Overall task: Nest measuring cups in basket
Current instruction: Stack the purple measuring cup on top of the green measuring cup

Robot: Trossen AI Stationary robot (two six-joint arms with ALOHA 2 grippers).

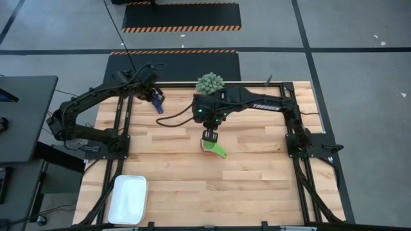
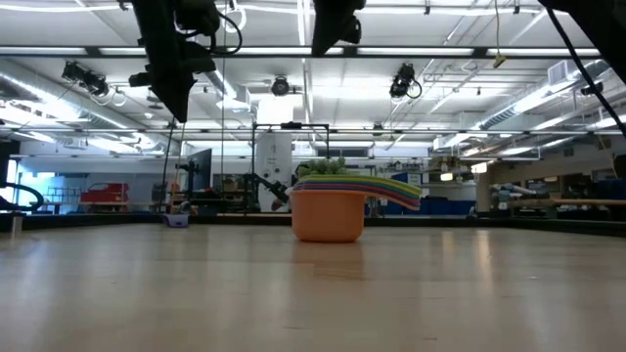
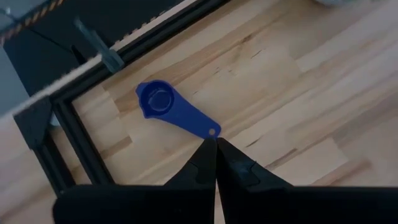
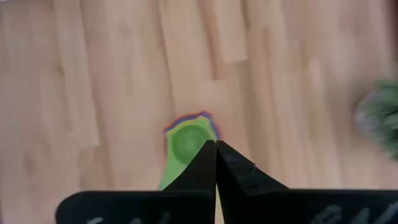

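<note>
Nested stack of measuring cups [image 1: 214, 149] sits near the middle of the wooden tabletop [image 1: 257, 179], green cup uppermost with its handle pointing toward the front right; in the low view the stack [image 2: 333, 205] shows an orange cup at the bottom with coloured handles fanned out to one side above it. Right hand [image 1: 210, 135] hangs directly over the stack's back edge, fingers [image 4: 233, 165] pressed together with no gap and nothing between them; the right wrist view looks straight down past them onto the green cup [image 4: 183, 146], with coloured rims of the cups beneath showing around its edge. One dark blue measuring cup [image 1: 158, 106] lies apart from the stack, near the tabletop's back left edge beside the black frame rail [image 3: 68, 134], bowl up and handle flat on the wood. Left hand [image 1: 156, 96] sits above it, fingers [image 3: 199, 168] also closed tight and empty, tips just at the end of the blue cup's [image 3: 171, 109] handle. White basket [image 1: 128, 199] rests at the front left corner, well apart from both hands and from all cups, with no cup visible in it. Spiky green plant [image 1: 209, 83] stands at the back edge, behind the right arm. Open wood lies between stack and basket.
</note>
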